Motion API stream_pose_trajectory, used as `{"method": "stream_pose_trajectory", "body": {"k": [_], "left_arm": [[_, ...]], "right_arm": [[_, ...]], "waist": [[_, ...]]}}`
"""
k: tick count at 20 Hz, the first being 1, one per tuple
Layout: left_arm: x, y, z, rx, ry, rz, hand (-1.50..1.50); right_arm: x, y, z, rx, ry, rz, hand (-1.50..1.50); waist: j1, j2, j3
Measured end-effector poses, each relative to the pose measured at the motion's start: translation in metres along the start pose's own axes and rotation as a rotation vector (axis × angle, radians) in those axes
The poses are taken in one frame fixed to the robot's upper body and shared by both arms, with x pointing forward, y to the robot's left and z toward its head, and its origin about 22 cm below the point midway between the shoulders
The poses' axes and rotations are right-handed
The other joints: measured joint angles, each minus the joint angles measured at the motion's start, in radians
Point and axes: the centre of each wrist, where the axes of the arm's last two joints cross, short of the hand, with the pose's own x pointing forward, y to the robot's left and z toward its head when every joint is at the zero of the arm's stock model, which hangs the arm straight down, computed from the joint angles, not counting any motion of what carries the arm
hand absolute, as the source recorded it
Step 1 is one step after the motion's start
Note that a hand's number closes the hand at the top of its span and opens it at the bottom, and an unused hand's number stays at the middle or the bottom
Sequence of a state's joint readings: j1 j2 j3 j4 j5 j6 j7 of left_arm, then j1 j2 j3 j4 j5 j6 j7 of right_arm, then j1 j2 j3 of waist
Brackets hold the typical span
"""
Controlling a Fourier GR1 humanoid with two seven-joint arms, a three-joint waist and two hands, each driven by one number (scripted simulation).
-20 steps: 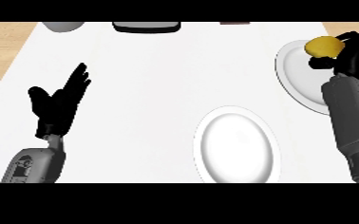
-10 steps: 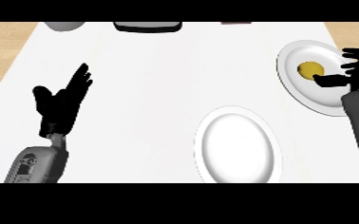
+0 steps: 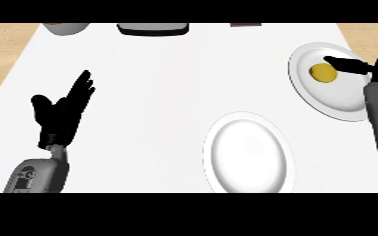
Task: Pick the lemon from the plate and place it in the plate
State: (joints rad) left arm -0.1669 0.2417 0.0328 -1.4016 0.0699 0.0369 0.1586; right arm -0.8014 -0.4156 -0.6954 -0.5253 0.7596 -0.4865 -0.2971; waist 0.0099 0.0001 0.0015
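Observation:
A yellow lemon lies on the white plate at the counter's right side, in its upper half. My right hand enters from the right edge and its straight black fingers reach over the plate, their tips just behind the lemon and not curled round it. Most of that hand is out of view. A second white plate with nothing on it sits nearer me, right of the middle. My left hand rests open at the left, fingers up, away from both plates.
A grey bowl stands at the back left and a dark flat object at the back middle. A small dark thing shows at the back edge. The counter's left edge runs diagonally.
The lemon went from the right plate's upper edge, against my right hand, down onto the plate. My right hand has pulled back toward the right edge. The left hand has not moved.

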Motion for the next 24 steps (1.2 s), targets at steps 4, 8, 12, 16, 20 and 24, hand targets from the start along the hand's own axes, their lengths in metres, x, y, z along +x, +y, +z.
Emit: {"method": "stream_pose_trajectory", "body": {"k": [4,8,12,16,20,24], "left_arm": [[-0.006,-0.001,0.004,0.011,0.012,0.0,0.0],[-0.003,0.007,0.004,0.014,0.01,0.0,0.0],[-0.002,0.008,0.001,0.018,0.009,-0.003,0.0],[-0.003,0.006,0.006,0.019,0.007,-0.002,0.0],[-0.002,0.007,0.006,0.017,0.002,-0.002,0.0],[0.002,0.0,0.004,0.013,0.0,0.003,0.0]], "right_arm": [[0.01,-0.001,-0.001,-0.026,0.02,-0.166,-1.5],[0.006,-0.007,-0.001,0.025,0.11,-0.338,-1.5],[-0.015,-0.019,0.007,0.074,0.14,-0.433,-1.5],[-0.036,-0.041,0.012,0.074,0.124,-0.453,-1.5],[-0.053,-0.056,0.019,0.058,0.114,-0.465,-1.5],[-0.076,-0.067,0.029,0.051,0.115,-0.446,-1.5]], "waist": [[-0.012,-0.004,-0.001],[-0.018,-0.006,-0.002],[-0.017,-0.004,-0.002],[-0.013,-0.002,-0.001],[-0.011,-0.001,-0.001],[-0.009,0.0,-0.001]]}}
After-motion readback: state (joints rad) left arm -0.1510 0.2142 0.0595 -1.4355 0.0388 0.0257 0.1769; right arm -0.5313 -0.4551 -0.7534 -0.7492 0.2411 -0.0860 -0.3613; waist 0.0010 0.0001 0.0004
